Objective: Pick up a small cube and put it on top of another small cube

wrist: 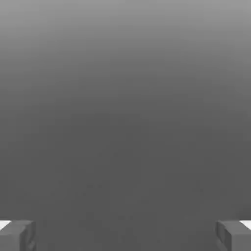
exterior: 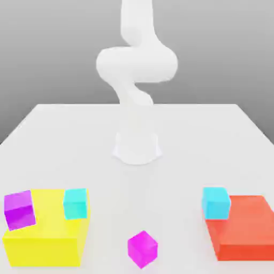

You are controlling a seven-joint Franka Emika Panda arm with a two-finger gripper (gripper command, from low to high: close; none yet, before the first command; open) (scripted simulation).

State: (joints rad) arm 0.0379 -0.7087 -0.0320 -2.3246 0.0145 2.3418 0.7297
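The white arm (exterior: 137, 64) rises from its base (exterior: 137, 147) on the bench (exterior: 160, 120), its thick bent joint above that base. The jaws (wrist: 125, 236) stand wide open, one fingertip (wrist: 17, 236) on either side of the empty gap between them, both gray and level with each other.

"Where's your magenta cube (exterior: 143, 249)?"
"I see it plain and bright, unheld, one corner turned toward the view, between the yellow block (exterior: 45, 230) and the red block (exterior: 243, 227)."
"And your cyan one?"
"I see two small plain ones and can't tell which is meant: a turquoise cube (exterior: 75, 204) at the yellow block's inner far corner, and a bluer cube (exterior: 216, 204) at the red block's. Both look nearly square-on, unheld."
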